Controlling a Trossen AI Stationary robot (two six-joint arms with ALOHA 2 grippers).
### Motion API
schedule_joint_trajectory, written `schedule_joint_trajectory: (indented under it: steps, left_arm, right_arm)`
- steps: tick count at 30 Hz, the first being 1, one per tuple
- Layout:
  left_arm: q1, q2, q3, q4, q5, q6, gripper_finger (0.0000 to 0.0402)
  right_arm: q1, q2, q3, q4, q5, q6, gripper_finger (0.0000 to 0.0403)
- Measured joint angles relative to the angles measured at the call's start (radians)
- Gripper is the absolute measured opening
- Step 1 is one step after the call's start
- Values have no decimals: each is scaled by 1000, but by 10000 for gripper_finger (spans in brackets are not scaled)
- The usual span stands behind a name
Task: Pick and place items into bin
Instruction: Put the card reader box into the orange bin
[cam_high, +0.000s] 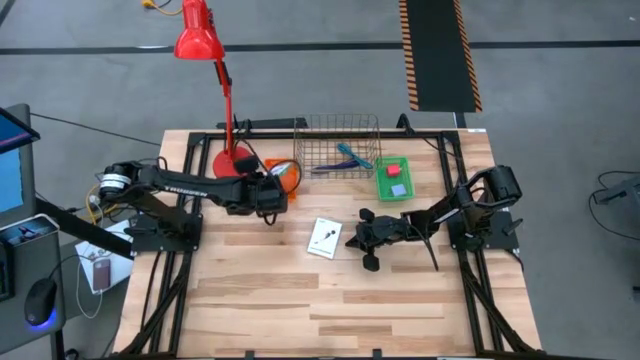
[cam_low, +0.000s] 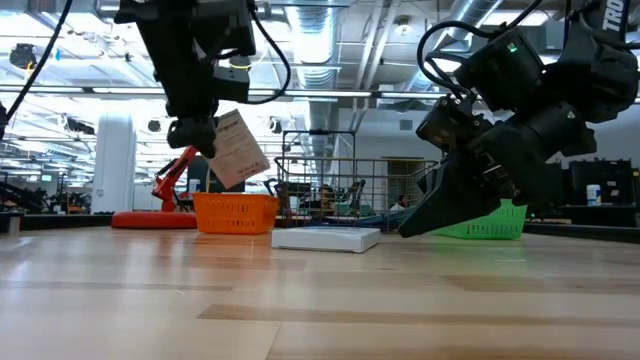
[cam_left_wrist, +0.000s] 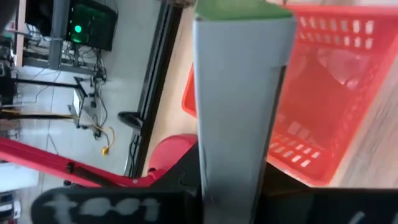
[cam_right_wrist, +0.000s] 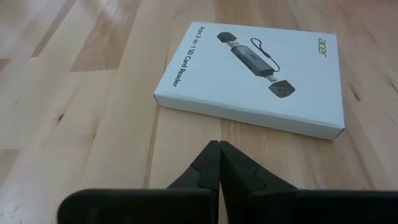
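Clearly the left claw (cam_low: 205, 135) grips a thin, light packet (cam_low: 238, 150) above the orange basket (cam_low: 235, 213). Beside the closed right claw (cam_right_wrist: 218, 163), the stiff white box (cam_right_wrist: 252, 78) lies flat on the worktop (cam_high: 330, 300); pinch its long edges.
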Motion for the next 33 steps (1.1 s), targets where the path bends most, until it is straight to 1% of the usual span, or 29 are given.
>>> schedule_joint_trajectory:
  steps: [6,15,19,33]
  left_arm:
    - [5,-1,1,35,7,14,33]
    - [5,-1,1,47,7,14,65]
    - [5,-1,1,48,23,13,67]
    - [5,-1,2,47,34,14,69]
  right_arm:
    - [0,0,0,0,0,1,0]
    - [0,0,0,0,0,9,0]
    - [0,0,0,0,0,9,0]
    - [0,0,0,0,0,9,0]
